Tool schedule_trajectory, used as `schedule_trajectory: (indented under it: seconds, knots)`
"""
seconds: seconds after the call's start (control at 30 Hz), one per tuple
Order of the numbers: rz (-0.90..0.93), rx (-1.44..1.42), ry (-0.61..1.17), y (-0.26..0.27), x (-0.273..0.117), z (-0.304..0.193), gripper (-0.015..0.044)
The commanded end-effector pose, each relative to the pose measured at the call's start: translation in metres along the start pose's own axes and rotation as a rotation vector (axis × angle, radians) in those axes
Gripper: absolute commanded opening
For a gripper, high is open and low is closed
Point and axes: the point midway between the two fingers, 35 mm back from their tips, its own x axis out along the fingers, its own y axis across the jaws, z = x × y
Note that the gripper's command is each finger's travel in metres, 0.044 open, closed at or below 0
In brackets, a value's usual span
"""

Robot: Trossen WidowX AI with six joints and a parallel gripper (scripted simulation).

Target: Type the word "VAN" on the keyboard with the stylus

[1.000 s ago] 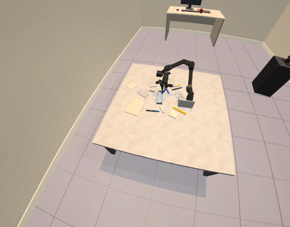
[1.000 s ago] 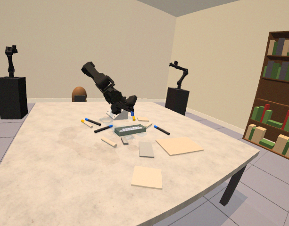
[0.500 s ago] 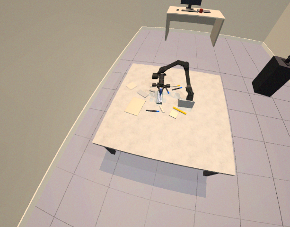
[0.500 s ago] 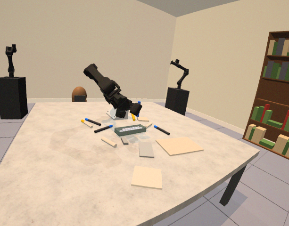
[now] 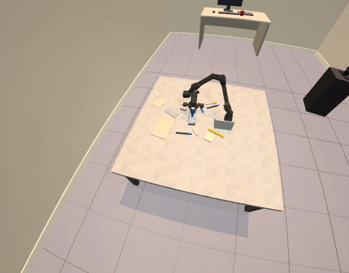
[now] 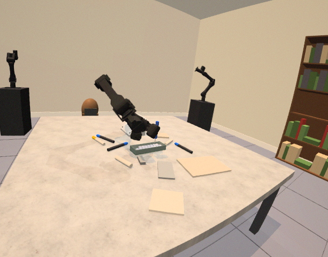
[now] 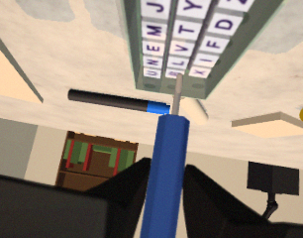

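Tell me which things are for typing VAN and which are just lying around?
For the job:
- blue stylus, held in the pincer
- green keyboard with letter keys

Just lying around:
- black pen with a blue end
- big tan sheet
- yellow stick
- grey flat piece
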Motion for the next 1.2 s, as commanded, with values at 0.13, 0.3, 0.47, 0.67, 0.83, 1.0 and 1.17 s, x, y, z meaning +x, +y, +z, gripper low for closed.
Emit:
schedule_trajectory:
  seconds: [0.13,0.3,0.47,0.67,0.83,1.0,1.17]
  knots:
    - [-0.005,-0.007,0.001,-0.001,0.0025,0.0002,0.0]
    - [-0.005,-0.007,0.001,-0.001,0.0025,0.0002,0.0]
    - [-0.005,-0.007,0.001,-0.001,0.0025,0.0002,0.0]
    - [-0.005,-0.007,0.0,0.0028,0.0034,0.0007,0.0081]
    - [-0.005,-0.007,0.0,0.0028,0.0034,0.0007,0.0081]
    - [-0.005,-0.007,0.0,0.0028,0.0034,0.0007,0.0081]
    - [-0.005,-0.007,0.0,0.0028,0.0034,0.0007,0.0081]
